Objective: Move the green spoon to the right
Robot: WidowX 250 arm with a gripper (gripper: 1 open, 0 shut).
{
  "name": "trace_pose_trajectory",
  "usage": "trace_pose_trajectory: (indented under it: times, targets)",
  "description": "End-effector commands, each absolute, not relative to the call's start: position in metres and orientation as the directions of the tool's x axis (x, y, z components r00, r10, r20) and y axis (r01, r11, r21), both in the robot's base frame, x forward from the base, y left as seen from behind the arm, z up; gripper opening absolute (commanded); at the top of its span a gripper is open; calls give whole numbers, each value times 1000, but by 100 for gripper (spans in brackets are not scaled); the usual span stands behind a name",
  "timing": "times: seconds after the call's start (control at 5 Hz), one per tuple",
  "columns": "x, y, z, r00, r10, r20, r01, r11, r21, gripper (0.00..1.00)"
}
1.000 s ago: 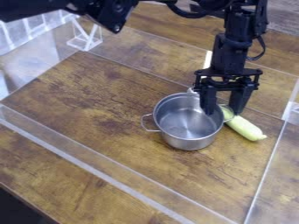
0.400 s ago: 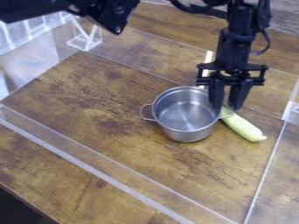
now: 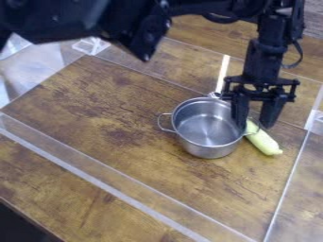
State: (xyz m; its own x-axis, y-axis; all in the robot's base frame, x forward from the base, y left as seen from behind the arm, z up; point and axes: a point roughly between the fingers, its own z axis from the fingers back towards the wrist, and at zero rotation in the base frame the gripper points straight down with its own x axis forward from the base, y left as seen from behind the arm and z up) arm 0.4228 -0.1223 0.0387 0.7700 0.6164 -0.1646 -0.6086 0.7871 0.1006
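Grn spoon [image 3: 263,142] below gripper [image 3: 258,121].

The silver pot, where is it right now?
In the camera view, the silver pot sits on the wooden table, right of the middle, just left of the pale green piece.

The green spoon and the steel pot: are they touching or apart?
Cannot tell. In the camera view the green spoon lies right beside the steel pot, but dark jaws partly hide where they come closest.
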Motion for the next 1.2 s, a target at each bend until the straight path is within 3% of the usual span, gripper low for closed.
trace_pose_trajectory:
  times: [0.0,0.6,1.0]
  targets:
    - [429,-128,72,823,554,-131,-554,832,33,100]
    - [434,-101,66,825,546,-147,-542,838,67,100]
    - [431,-77,50,818,554,-153,-547,832,89,100]
